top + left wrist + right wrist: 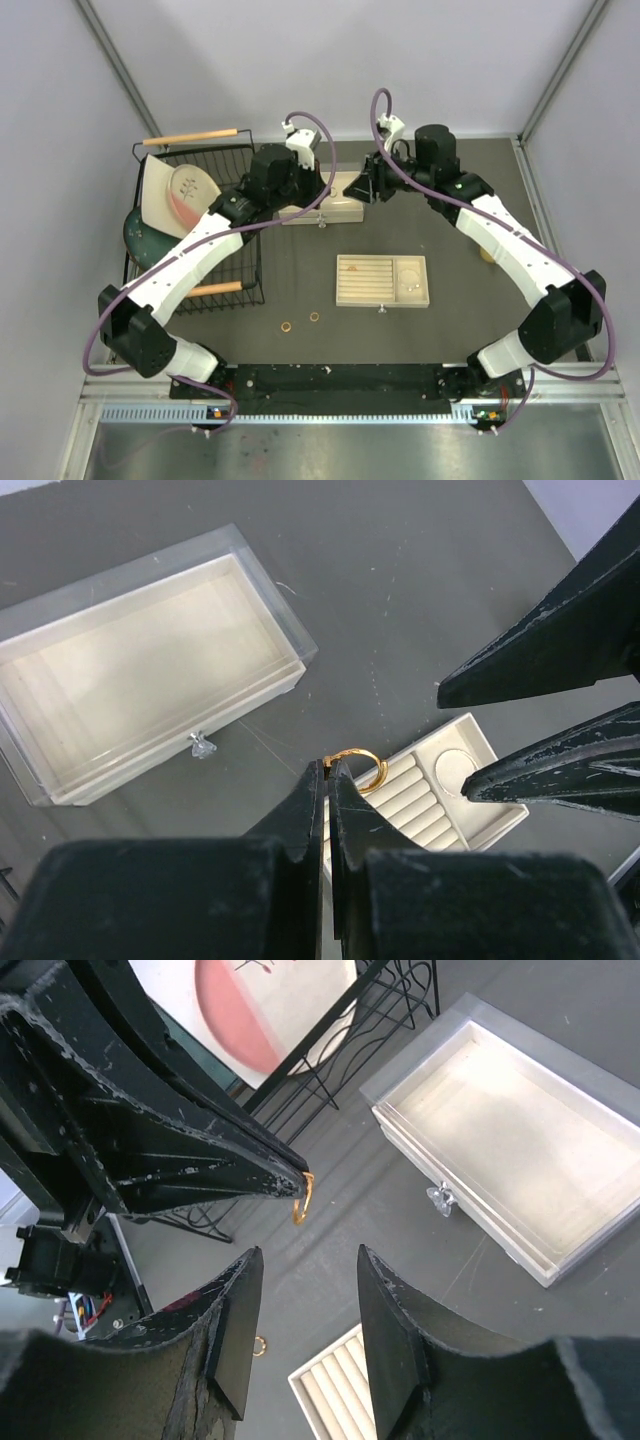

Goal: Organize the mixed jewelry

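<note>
left gripper (pixel 328 768): raised off tabletop, jaws pinched on gold ring (pixel 360 763) | right gripper (pixel 308 1252): close opposite, jaws apart

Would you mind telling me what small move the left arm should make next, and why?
Probably hold the left gripper about where it is: it is shut on a gold ring held off the table, and the right gripper is close opposite, jaws apart, to take hold of the ring before the left lets go.
</note>
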